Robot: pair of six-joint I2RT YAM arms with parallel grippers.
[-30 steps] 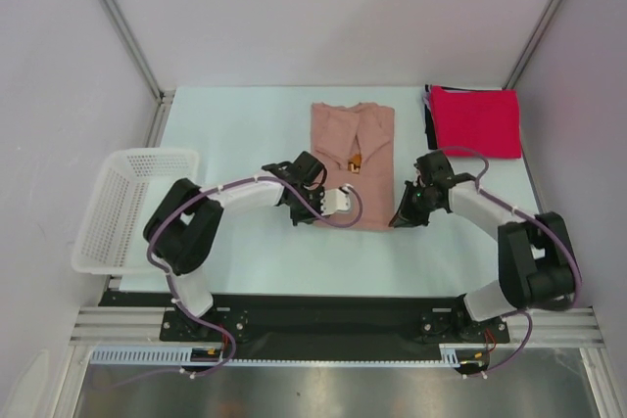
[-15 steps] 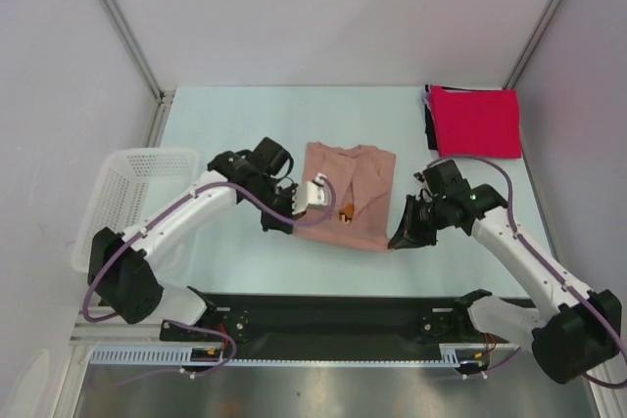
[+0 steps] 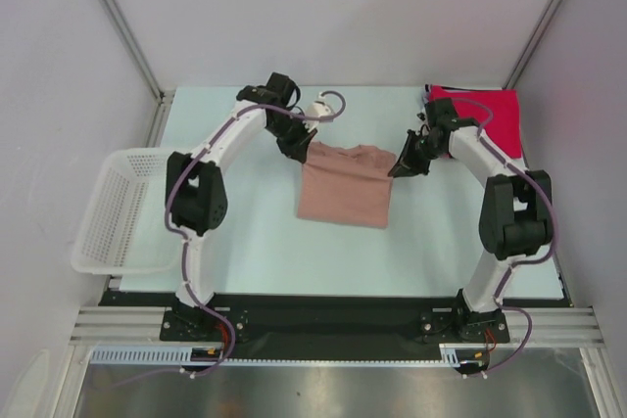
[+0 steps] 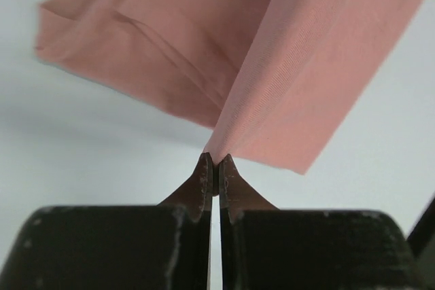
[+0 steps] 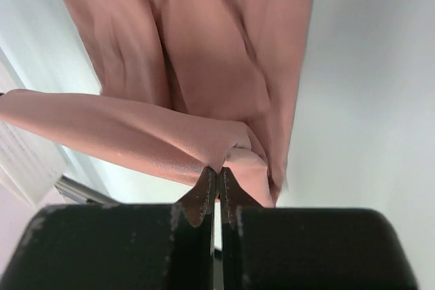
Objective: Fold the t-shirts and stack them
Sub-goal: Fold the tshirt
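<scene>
Pink t-shirt [image 3: 343, 188]: centre of the top view, on the pale desk [image 3: 245, 242], between the 2 grippers; folded over itself into a rough rectangle.
Shirt, upper edge: stretched between the 2 grippers, 1 corner in each.
Shirt, lower edge: points to the bottom of the frame; whether it rests on the desk cannot be told.
Shirt, print: not visible from any of the 3 views.
Left gripper [image 3: 297, 149]: at the upper left corner of the shirt; arm reaches in from the left of the frame.
Left jaws: together, clamped on a pinch of pink cloth. In the left wrist view the cloth runs up and away from the tips, clear of the desk there.
Right gripper [image 3: 400, 168]: at the upper right corner of the shirt; arm reaches in from the right of the frame.
Right jaws: together, clamped on a bunched fold of the same pink cloth, as the right wrist view shows.
Red t-shirt [image 3: 485, 124]: folded, upper right of the top view, at the desk's far right corner, apart from the pink shirt; the right arm crosses its left edge.
Basket [image 3: 118, 212]: white lattice, left edge of the top view, overhanging the side of the desk, well apart from the shirts.
</scene>
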